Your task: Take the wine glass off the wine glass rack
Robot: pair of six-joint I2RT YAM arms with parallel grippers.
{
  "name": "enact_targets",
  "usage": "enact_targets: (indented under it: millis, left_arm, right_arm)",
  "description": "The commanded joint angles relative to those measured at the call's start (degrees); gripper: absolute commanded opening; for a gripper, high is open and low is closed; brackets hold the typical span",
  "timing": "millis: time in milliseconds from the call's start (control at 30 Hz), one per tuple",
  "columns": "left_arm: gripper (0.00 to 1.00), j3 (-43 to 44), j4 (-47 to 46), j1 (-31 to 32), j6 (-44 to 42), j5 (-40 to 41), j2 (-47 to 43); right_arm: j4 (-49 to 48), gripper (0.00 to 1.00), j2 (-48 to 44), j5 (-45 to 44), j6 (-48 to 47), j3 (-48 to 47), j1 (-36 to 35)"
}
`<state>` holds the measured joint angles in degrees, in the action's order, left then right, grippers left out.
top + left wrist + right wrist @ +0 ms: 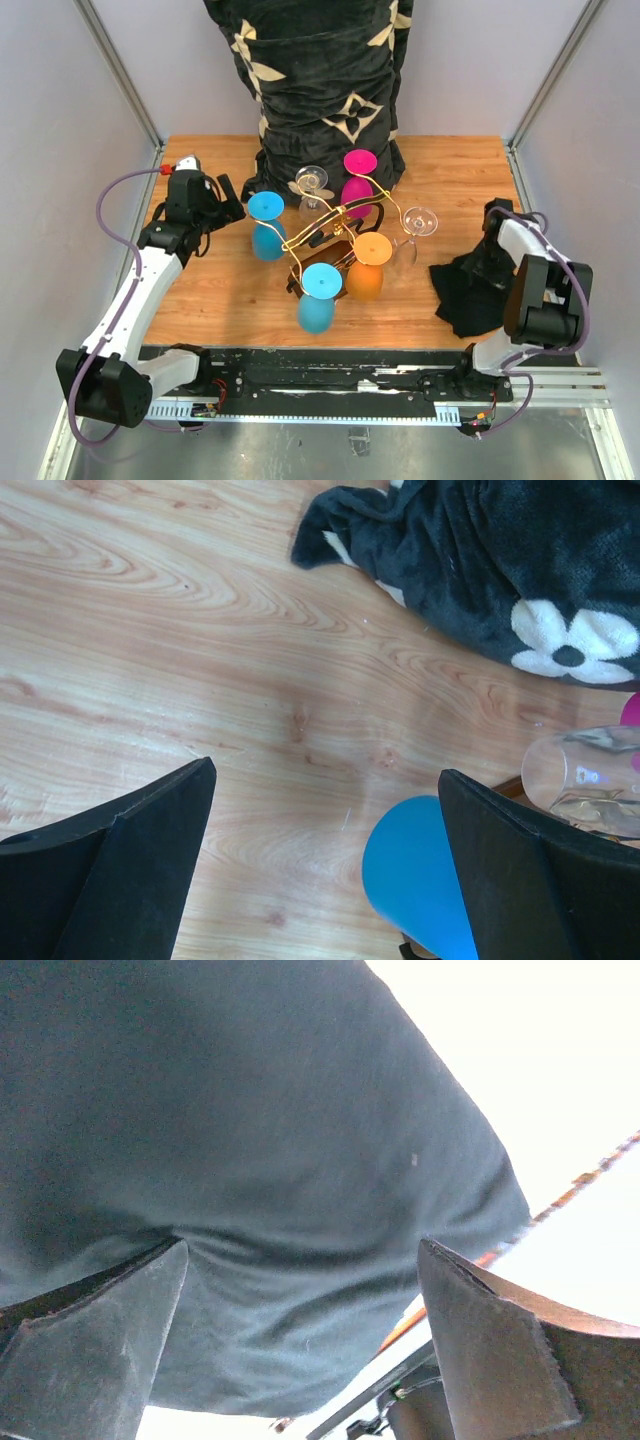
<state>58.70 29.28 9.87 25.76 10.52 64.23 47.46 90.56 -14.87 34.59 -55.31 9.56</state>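
Blue glass (267, 240) by L pincer (236, 203)

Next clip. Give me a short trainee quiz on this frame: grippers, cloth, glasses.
1. True or false: the left gripper and right gripper are both open.
2. What is the right gripper over? A. black cloth B. plate C. sponge
3. Fill in: the top view shows ___ clear glasses.
Key: 1 true; 2 A; 3 two.
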Motion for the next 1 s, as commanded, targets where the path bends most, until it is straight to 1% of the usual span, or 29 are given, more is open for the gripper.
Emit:
enact_targets:
  millis: [0, 67, 100, 167, 200, 233, 367, 433, 533, 700, 767, 800, 867, 967]
  left_arm:
    - [1.00, 0.53, -0.33, -0.29, -0.07, -0.37, -1.65]
    - [1.00, -0.12, -0.78, -0.29, 0.27, -0.63, -1.61]
    - [1.00, -0.44, -0.95, -0.29, 0.40, -0.58, -1.57]
    - [1.00, -1.06, -1.13, -0.30, 0.50, -0.61, -1.33]
    - [1.00, -1.13, -1.01, -0.29, 0.61, -0.51, -1.24]
    - [1.00, -1.03, -1.05, -0.29, 0.61, -0.49, -1.09]
    - [1.00, -0.23, -0.89, -0.29, 1.09, -0.29, -0.56]
    - [1.00, -0.35, -1.03, -0.30, 1.51, -0.37, -0.32]
    - [1.00, -0.88, -1.25, -0.29, 1.84, -0.35, -0.25]
    - [1.00, -1.27, -0.98, -0.29, 1.99, 0.70, -1.28]
    - [1.00, -1.49, -1.19, -0.31, 2.08, 0.84, -1.49]
    - [1.00, -1.53, -1.10, -0.29, 2.26, 0.83, -1.34]
    - [1.00, -1.65, -1.03, -0.33, 2.34, 0.73, -1.14]
    - [1.00, -1.74, -1.05, -0.29, 2.54, 1.01, -1.27]
  right_arm:
    - [8.61, 0.98, -8.48, -21.51, 6.88, -1.90, -1.07]
    - [5.89, 0.98, -14.13, -17.56, 4.29, -1.32, -5.57]
    - [3.21, 0.98, -16.25, -13.14, 2.36, -0.27, -7.93]
    - [-2.81, 0.98, -19.04, -0.84, 0.75, 3.04, -10.25]
    - [-5.24, 0.98, -18.82, 5.61, 0.95, 4.26, -10.36]
    - [-5.96, 0.98, -17.73, 8.42, 0.86, 4.95, -10.35]
    - [-7.47, 0.98, -9.70, 11.97, -0.22, 4.96, -8.54]
    - [-9.46, 0.98, -6.70, 13.13, -0.39, 5.11, -7.66]
    - [-10.24, 0.98, -2.79, 11.44, -0.73, 4.67, -5.81]
    - [-8.90, 0.98, 1.97, 10.30, -2.01, 6.08, 8.77]
    - [-8.57, 0.98, 1.11, 6.84, -2.11, 7.13, 12.29]
    - [-8.27, 0.98, -0.10, 5.12, -2.07, 7.27, 13.04]
    - [-7.43, 0.98, -4.01, 1.90, -1.99, 7.01, 12.17]
    - [-6.09, 0.98, -12.07, -4.02, -2.20, 5.20, 7.55]
